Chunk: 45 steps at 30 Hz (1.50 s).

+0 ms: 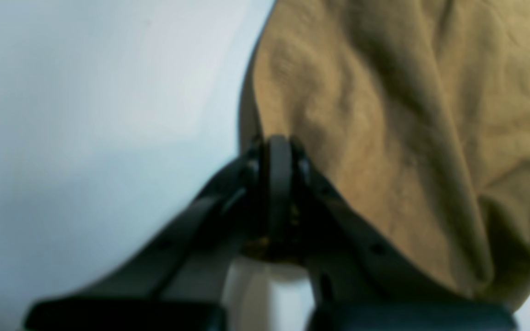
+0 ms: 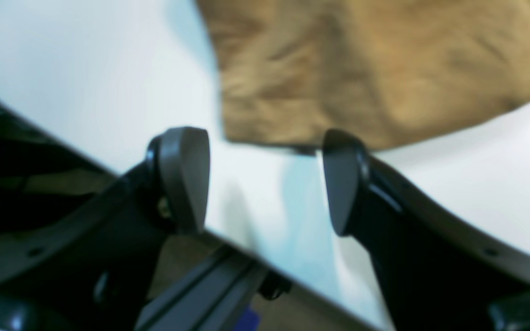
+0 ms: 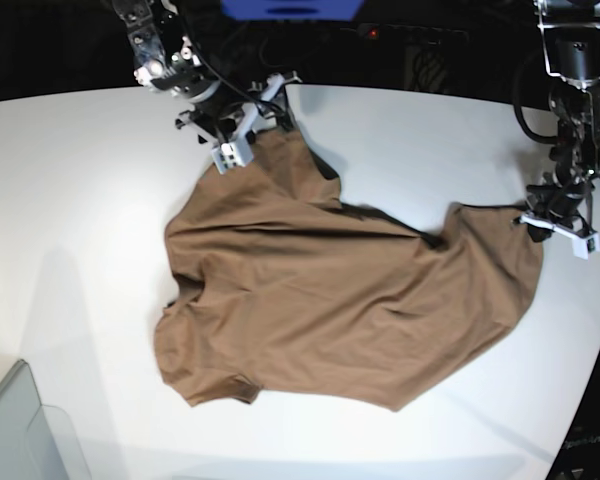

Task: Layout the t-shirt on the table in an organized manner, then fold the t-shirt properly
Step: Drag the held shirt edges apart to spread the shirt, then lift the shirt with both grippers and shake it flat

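T-shirt (image 3: 330, 310) cloth, tan-brown, lies spread but rumpled across the middle of the white table (image 3: 80, 200), with creases running through it and its edges uneven. One corner reaches toward the far side of the table, and another reaches to the right edge of the scene.

At that right corner, the left gripper (image 1: 278, 151) has its fingers pressed together on the shirt's edge, pinching a fold of cloth; in the left wrist view the fabric rises in wrinkles from the closed tips.

At the far corner, the right gripper (image 2: 265, 179) stands with its fingers wide apart and nothing between them. In the right wrist view its tips hover just short of the shirt's hem, with bare table showing in the gap.

A grey translucent bin (image 3: 25, 435) sits at the near left corner, well apart from the shirt.
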Each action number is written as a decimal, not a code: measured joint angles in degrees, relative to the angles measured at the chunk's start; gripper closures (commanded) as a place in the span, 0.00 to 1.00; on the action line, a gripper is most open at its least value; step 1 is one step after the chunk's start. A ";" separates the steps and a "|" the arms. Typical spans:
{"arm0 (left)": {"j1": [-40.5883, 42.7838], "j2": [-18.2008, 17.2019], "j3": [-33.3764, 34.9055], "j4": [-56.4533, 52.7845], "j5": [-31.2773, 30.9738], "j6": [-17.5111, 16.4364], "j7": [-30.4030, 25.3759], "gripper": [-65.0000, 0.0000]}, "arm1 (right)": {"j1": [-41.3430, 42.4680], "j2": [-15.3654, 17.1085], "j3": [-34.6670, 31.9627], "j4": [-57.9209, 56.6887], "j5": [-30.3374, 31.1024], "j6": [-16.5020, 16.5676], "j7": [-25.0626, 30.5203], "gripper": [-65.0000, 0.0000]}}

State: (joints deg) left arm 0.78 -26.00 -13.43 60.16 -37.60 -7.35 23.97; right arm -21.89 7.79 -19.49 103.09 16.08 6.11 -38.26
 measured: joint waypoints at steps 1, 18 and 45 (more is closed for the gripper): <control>0.00 0.00 0.00 0.00 0.00 0.00 -0.04 1.00 | 0.55 -0.02 -0.15 -0.79 0.04 0.02 0.13 0.40; 0.76 0.00 0.02 0.74 -0.13 -0.20 -0.07 1.00 | 7.10 -1.27 -3.80 -12.33 0.85 1.16 9.22 0.61; -8.98 3.98 -14.03 29.70 1.90 0.28 21.97 1.00 | 15.47 8.92 12.50 11.28 0.15 0.33 -9.70 1.00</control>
State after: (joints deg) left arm -8.21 -22.02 -27.46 89.86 -35.70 -7.07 45.93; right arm -6.42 16.71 -6.98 114.37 16.23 6.44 -47.97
